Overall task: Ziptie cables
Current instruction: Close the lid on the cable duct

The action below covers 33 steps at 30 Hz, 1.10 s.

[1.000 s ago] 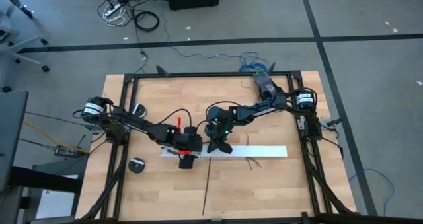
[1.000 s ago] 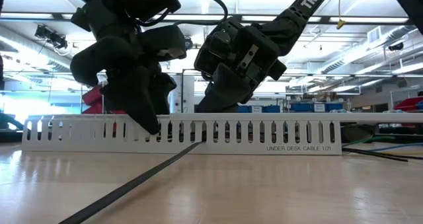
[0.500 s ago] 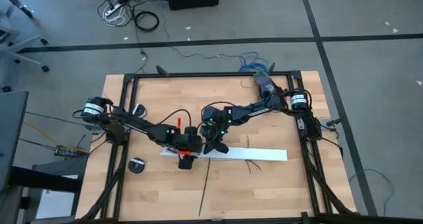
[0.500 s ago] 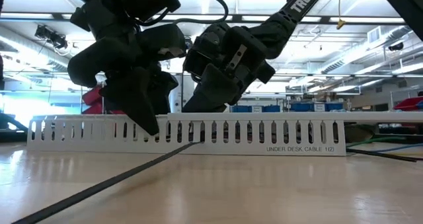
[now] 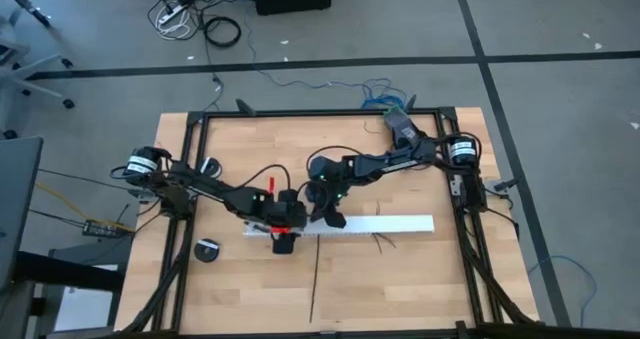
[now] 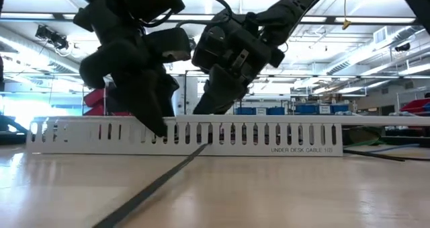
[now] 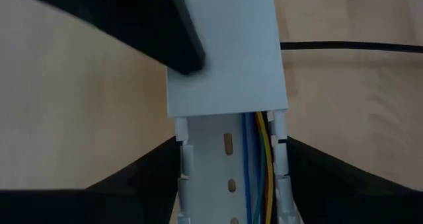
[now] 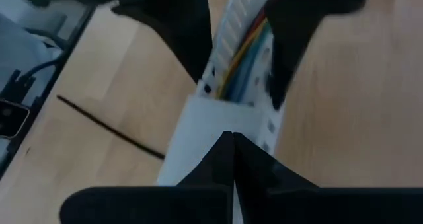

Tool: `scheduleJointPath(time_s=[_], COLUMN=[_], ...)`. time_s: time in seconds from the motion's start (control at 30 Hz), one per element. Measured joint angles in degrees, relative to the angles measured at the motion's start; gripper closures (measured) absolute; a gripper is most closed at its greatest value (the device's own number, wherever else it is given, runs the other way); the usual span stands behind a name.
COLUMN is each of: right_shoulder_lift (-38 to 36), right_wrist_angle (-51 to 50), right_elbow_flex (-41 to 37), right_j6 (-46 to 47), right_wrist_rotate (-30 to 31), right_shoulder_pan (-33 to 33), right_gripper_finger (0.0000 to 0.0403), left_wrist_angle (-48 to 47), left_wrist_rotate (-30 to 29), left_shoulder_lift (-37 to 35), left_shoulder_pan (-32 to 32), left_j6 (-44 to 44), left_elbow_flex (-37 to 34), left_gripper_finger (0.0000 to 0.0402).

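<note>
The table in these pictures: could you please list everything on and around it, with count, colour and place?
Long white slotted plastic channel: one, white, lying across the table's middle, part of it capped by a flat white cover.
Thin coloured cables: a bunch, blue, yellow and orange among them, lying inside the channel.
Thin straight black plastic ziptie: one, black, flat on the wood, running from the channel toward the table's front edge.
Small round black discs: two, black, near the table's left edge.
Light wooden table: one, black-framed.
Left gripper: black, astride the channel's left end, a finger outside each wall.
Right gripper: black, shut, tips over the white cover.
</note>
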Motion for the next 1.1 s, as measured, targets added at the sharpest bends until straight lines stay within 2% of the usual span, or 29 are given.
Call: scheduleJointPath(time_s=[0.33, 0.5, 0.63, 0.77, 0.87, 1.1], right_shoulder_lift=[-6.5, -14.0, -19.7, -21.5, -21.6, -21.6], right_wrist_angle=[-7.4, -8.5, -2.6, 7.4, 11.1, 11.0], right_elbow_flex=[-0.2, -5.3, -13.6, -21.8, -23.8, -24.7], right_j6=[0.7, 4.3, 10.3, 16.5, 18.5, 18.9], right_wrist_rotate=[6.2, 8.7, 11.0, 12.4, 13.6, 14.3], right_shoulder_pan=[1.9, 2.9, 4.2, 5.3, 5.8, 6.8], right_gripper_finger=[0.0403, 0.0403, 0.0403, 0.0403, 0.0403, 0.0403], left_wrist_angle=[-2.0, -3.2, -3.2, -2.5, -0.8, -0.3], left_wrist_rotate=[0.8, 0.7, 0.7, 0.6, 0.7, 0.7], left_shoulder_lift=[-0.2, -0.2, -0.2, -0.2, -0.1, 0.0], left_shoulder_pan=[-0.1, -0.4, -0.4, -0.4, -0.4, -0.4], left_j6=[-2.7, -4.7, -4.8, -5.8, -8.0, -10.9], left_elbow_flex=[0.1, 0.1, 0.1, 0.0, -0.1, -0.1], left_gripper_finger=[0.0163, 0.0163, 0.0163, 0.0163, 0.0163, 0.0163])
